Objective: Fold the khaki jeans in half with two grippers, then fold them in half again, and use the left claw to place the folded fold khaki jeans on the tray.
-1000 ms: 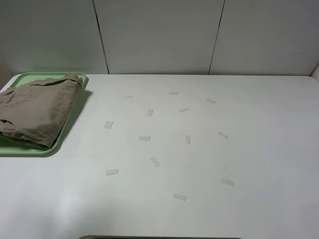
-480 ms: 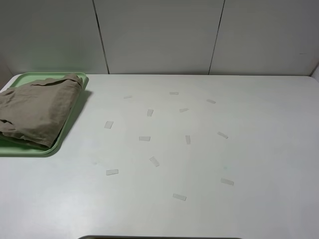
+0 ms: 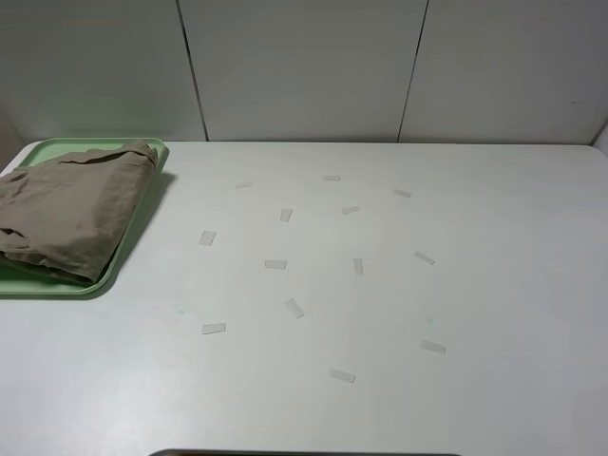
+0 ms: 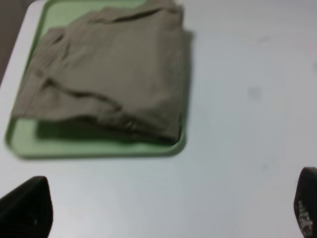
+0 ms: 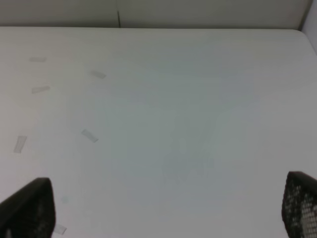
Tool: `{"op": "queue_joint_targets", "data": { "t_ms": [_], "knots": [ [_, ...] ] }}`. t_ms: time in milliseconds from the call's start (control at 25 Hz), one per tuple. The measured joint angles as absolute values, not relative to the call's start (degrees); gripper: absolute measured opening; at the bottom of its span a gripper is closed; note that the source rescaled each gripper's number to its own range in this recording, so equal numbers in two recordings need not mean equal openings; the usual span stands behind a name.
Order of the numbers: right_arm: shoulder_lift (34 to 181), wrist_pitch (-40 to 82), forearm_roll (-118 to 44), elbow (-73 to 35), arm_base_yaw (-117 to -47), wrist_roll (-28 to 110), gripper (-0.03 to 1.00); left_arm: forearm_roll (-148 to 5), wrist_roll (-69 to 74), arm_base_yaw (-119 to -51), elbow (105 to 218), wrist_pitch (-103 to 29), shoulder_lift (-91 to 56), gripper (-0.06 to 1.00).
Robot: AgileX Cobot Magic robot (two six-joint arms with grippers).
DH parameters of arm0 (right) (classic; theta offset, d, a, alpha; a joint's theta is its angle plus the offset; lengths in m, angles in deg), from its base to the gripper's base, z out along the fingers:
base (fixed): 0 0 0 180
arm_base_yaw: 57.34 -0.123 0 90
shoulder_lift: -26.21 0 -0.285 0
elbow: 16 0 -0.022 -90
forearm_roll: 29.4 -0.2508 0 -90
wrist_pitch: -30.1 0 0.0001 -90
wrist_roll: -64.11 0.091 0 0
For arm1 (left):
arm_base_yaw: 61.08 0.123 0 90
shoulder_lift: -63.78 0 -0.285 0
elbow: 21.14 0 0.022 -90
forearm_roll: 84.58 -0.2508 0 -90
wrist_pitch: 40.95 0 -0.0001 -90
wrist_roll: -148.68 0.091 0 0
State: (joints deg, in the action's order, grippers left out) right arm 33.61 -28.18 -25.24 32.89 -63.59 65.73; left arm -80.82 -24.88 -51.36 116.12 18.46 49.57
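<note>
A smooth white table (image 3: 380,313), dotted with small pale tape strips (image 3: 275,264), stands before grey wall panels (image 3: 304,66). At its far left corner sits the flat pale green plastic tray (image 3: 57,284) with rounded corners and a low rim. The khaki-tan cotton jeans (image 3: 71,214) lie on it — folded, soft, creased. The left gripper (image 4: 163,213) and right gripper (image 5: 163,208) both hang over the table with jaws spread wide — holding nothing.

Robot test bench: bare white table (image 3: 475,285), tape markers (image 3: 275,264), panelled wall (image 3: 304,66)
</note>
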Motion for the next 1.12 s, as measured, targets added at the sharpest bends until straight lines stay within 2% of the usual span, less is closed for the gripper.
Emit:
{"op": "queue_joint_targets", "data": {
  "t_ms": [400,720,1120],
  "knots": [
    [33.61,-28.18,-25.24,32.89,-63.59,65.73,1.00,-82.55,-26.41,-51.36,109.49,20.46,56.23,0.98],
    [33.61,-28.18,-25.24,32.89,-63.59,65.73,1.00,-82.49,-26.47,-51.47,109.15,20.11,56.27,0.98],
    [33.61,-28.18,-25.24,32.89,-63.59,65.73,1.00,-82.43,-26.68,-57.83,109.15,20.05,56.27,0.97]
  ]
}}
